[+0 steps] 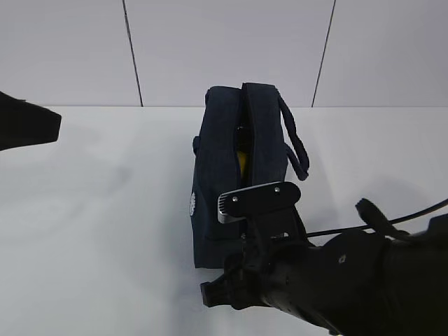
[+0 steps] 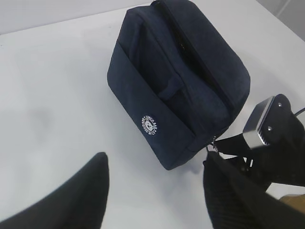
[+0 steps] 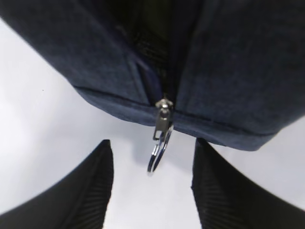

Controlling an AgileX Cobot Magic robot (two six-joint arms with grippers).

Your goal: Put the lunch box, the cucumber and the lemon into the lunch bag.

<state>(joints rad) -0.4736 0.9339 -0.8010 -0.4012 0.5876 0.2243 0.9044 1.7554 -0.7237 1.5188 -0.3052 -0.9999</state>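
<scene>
The lunch bag stood on the table, zip parted, something yellow visible inside. The right gripper straddled the ring pull, jaws apart, gripping nothing. Closing off-centre risked missing the ring or dragging the bag. The left gripper hung apart, empty.

Black robot arm with silver camera

Matte black right arm, silver screwed camera housing, black cable, ribbed black fingers.
</scene>
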